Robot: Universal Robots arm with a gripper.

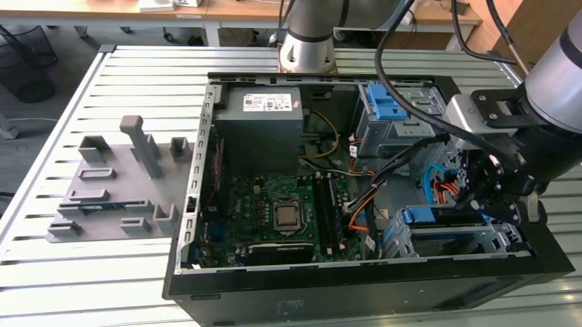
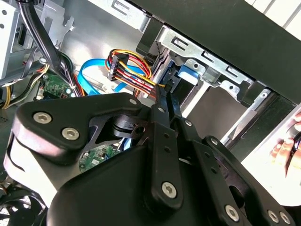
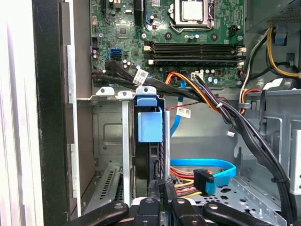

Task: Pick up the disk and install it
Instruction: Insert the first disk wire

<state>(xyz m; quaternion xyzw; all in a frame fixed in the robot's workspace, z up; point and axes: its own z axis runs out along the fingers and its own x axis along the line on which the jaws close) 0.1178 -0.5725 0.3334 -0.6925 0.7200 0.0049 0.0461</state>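
Slatted table (image 1: 136, 272), open case (image 1: 364, 300), cables (image 3: 225, 113) crowding gripper (image 3: 162, 190), disk (image 3: 149, 141) seemingly seated

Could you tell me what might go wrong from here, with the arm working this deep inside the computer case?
1. The tool sits low in the case beside the drive cage, among loose cables; the multicoloured power cable bundle and the blue data cable could snag or get pinched.
2. The metal edges of the cage are close to the tool, so a small misalignment might jam it against them.
3. A person's fingers are close by the case, so sudden motion could endanger them.
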